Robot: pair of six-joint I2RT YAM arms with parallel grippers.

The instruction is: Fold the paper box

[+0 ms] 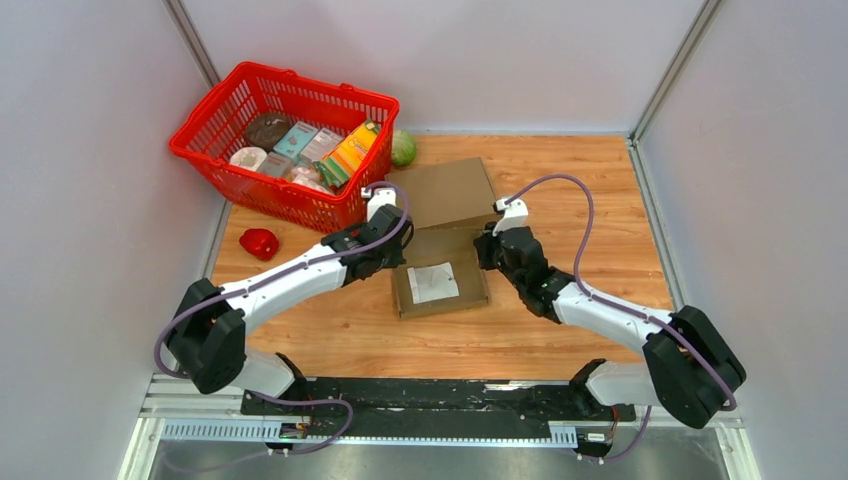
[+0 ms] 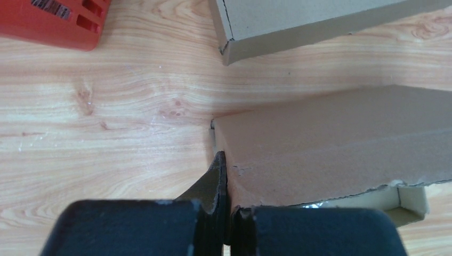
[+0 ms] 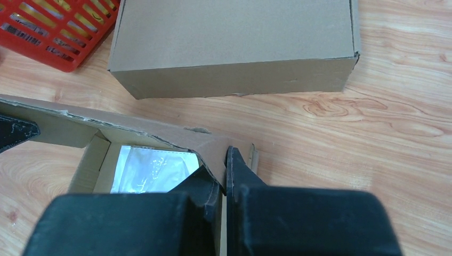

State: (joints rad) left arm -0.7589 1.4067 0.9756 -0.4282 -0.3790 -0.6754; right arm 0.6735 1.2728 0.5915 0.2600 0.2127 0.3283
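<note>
The open brown paper box [image 1: 440, 290] lies mid-table with a clear plastic bag [image 1: 433, 282] inside. Its back lid flap [image 1: 440, 245] is raised between my grippers. My left gripper [image 1: 392, 252] is shut on the flap's left edge; in the left wrist view the fingers [image 2: 219, 176] pinch the edge of the brown panel [image 2: 330, 144]. My right gripper [image 1: 487, 248] is shut on the flap's right corner; in the right wrist view the gripper [image 3: 219, 170] clamps the cardboard [image 3: 213, 146] beside the bag [image 3: 154, 170].
A closed cardboard box [image 1: 447, 190] sits just behind the open one, and shows in the right wrist view [image 3: 234, 48]. A red basket [image 1: 215, 110] of groceries stands back left, with a green vegetable [image 1: 403, 148] beside it. A red object [image 1: 259, 243] lies left.
</note>
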